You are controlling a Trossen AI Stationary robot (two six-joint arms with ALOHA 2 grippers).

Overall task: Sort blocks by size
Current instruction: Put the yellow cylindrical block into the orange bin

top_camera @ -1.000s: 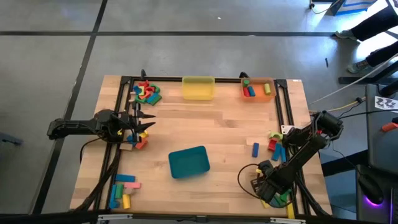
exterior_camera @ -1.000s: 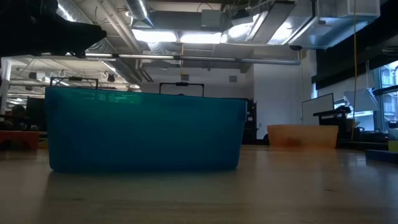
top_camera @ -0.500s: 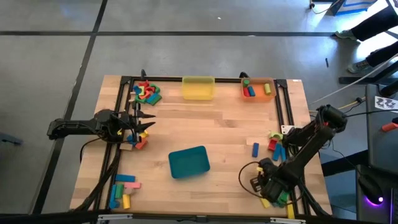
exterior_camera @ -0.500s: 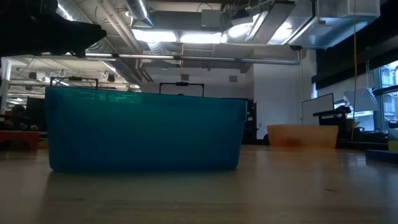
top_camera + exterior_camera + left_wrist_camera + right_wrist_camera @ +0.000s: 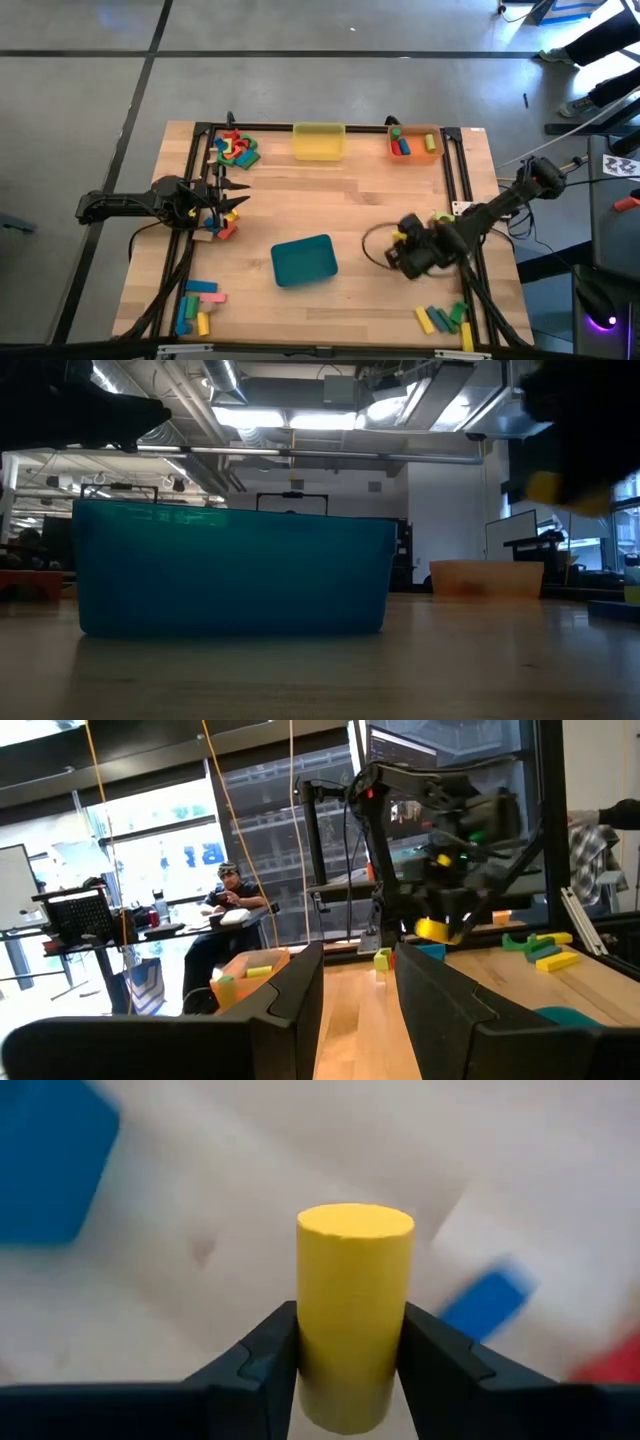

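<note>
My right gripper (image 5: 403, 250) is above the table between the teal tray (image 5: 304, 260) and the right-hand blocks, shut on a yellow cylinder block (image 5: 352, 1310). The cylinder also shows in the low view (image 5: 546, 488) and in the left wrist view (image 5: 432, 930). My left gripper (image 5: 236, 196) is open and empty at the table's left, over a few blocks (image 5: 222, 228). Other block piles lie at the far left (image 5: 236, 148), near left (image 5: 198, 303), right (image 5: 443, 230) and near right (image 5: 445, 318). My right gripper pinches the yellow cylinder's curved side (image 5: 312, 1352) between its two fingers, at the end farther from the wrist camera. The cylinder lies across the fingers, one flat end (image 5: 354, 1220) sticking out toward the wrist camera. It is lifted clear of the table.
A yellow tray (image 5: 319, 141) and an orange tray (image 5: 416, 146) holding a few blocks stand at the far edge. The teal tray stands in the middle near the front. Black frame rails run along the table's left, far and right sides.
My right gripper has risen from the near-right block pile and gone toward the table's far edge and a little left, carrying the yellow cylinder clear of the table. It now shows at the upper right of the low view.
</note>
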